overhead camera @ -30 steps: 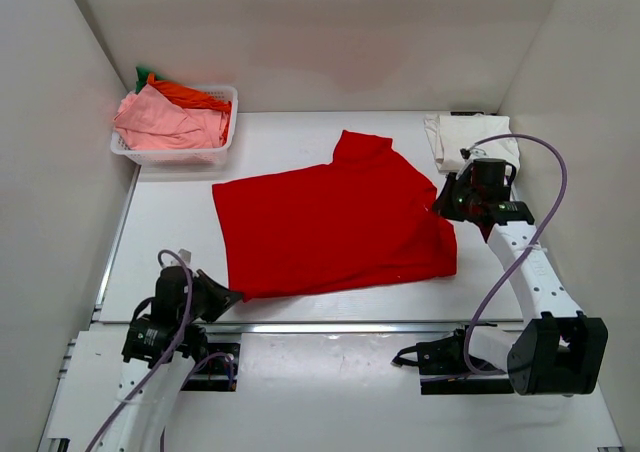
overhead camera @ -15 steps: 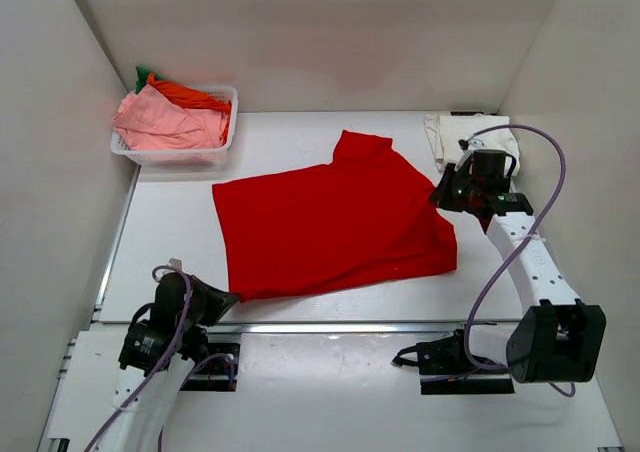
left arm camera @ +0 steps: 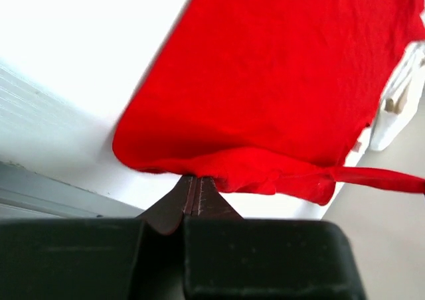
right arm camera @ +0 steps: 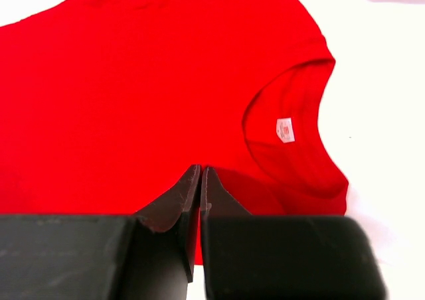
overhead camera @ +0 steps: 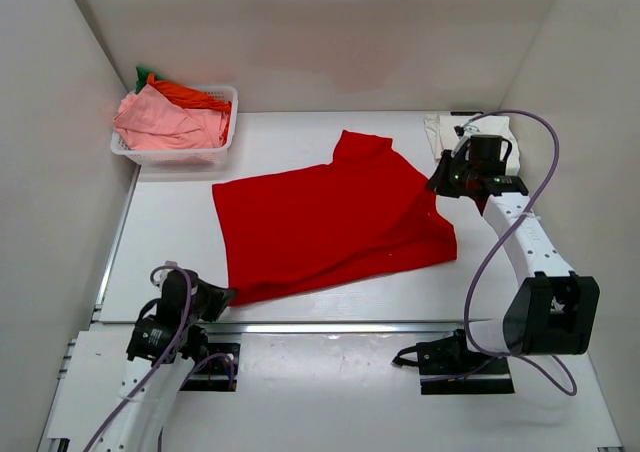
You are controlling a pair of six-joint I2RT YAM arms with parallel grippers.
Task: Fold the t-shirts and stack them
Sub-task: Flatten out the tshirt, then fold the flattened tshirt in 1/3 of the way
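Frankly, you are early in the job. The red t-shirt (overhead camera: 330, 217) has its near side lifted and stretched between your two grippers, and a fold is being made in it now. Your left gripper (overhead camera: 222, 295) is clamped on the shirt's hem corner. The left wrist view shows the jaws pressed together, with the red edge bunched right at their tips. Your right gripper (overhead camera: 440, 184) is also closed, and it looks to be pinching a ridge of red cloth beside the collar. In the right wrist view the neck opening and its label sit just ahead of the tips and to their right.

One piece looks finished. A cream-white t-shirt (overhead camera: 442, 137) lies folded just beyond your right gripper, and that is where I judge the stack has begun. That leaves you the red one to fold and set on it, and then the rest.

Far ahead of your left gripper, at the table's back corner, stands a white lattice basket (overhead camera: 175, 155). It holds loose, unfolded shirts. A pink t-shirt (overhead camera: 165, 122) lies heaped on top, an orange t-shirt (overhead camera: 190, 95) sits behind it, and a green t-shirt (overhead camera: 143, 74) peeks out at the back. You cannot tell whether more lie beneath them.
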